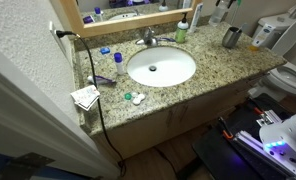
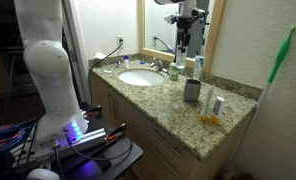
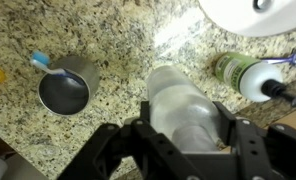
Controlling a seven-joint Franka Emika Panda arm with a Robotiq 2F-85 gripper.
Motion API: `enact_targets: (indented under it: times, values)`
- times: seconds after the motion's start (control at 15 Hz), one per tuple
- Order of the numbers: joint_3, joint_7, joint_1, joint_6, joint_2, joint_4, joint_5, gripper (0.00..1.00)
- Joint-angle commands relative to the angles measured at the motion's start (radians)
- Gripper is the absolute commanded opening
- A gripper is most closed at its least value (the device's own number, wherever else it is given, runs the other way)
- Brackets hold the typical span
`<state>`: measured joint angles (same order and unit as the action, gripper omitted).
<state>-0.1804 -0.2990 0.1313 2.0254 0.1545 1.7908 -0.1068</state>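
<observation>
The lower end of the pale bottle (image 3: 176,88) is cut off at 6 o'clock; the pincer (image 3: 183,126) clamps it, with the metal cup (image 3: 66,90) at 9 o'clock.

A white sink (image 1: 161,68) sits in the granite bench (image 1: 216,70). Behind it stand a green bottle (image 1: 181,32) and a metal cup (image 1: 231,37). Folded paper (image 1: 85,97) lies at the edge.

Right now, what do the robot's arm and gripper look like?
The arm is white, built of thick rounded segments, with a blue-violet light glowing near its base. The gripper is black, with two angular, linked fingers.
</observation>
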Motion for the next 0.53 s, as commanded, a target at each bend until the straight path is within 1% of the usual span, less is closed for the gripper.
enact_targets:
  times: [0.0, 0.07, 0.13, 0.27, 0.33, 0.47]
  values:
    - [0.011, 0.211, 0.018, -0.006, -0.232, 0.207, -0.009, 0.37]
    - [0.014, 0.101, 0.007, -0.011, -0.108, 0.088, 0.002, 0.62]
    - [0.013, 0.143, 0.009, -0.013, -0.157, 0.127, 0.001, 0.62]
    - [0.01, 0.177, 0.014, -0.014, -0.214, 0.176, 0.001, 0.62]
    - [0.01, 0.182, 0.014, -0.014, -0.223, 0.186, 0.001, 0.37]
    - [0.047, 0.271, -0.026, -0.045, -0.196, 0.173, 0.0, 0.37]
